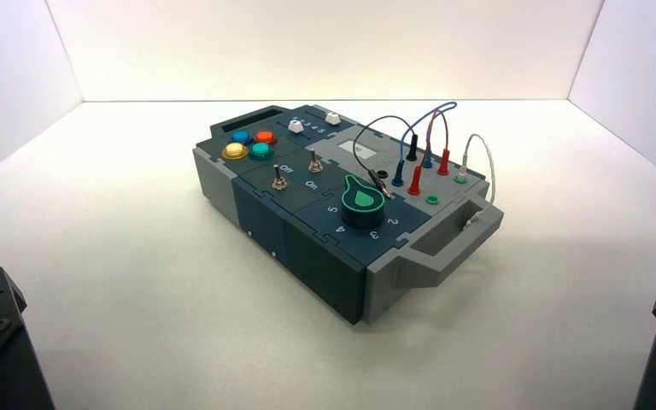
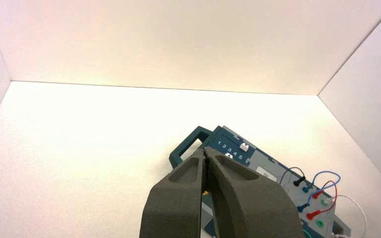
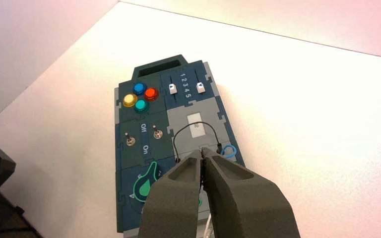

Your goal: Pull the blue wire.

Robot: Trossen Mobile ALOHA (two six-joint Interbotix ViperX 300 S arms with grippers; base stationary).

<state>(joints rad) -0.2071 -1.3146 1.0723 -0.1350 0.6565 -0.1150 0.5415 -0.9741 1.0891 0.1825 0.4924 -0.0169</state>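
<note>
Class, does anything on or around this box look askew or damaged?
Nothing looks damaged. The box merely sits at an angle, and the white wire droops over its handle end, its far end seemingly in no socket; that looks slightly odd.

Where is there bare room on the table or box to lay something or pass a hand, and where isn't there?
Free: the table between the box and its left wall, and the strip in front.
Crowded: the box's right end, where blue, red and black wires arch closely together.
</note>
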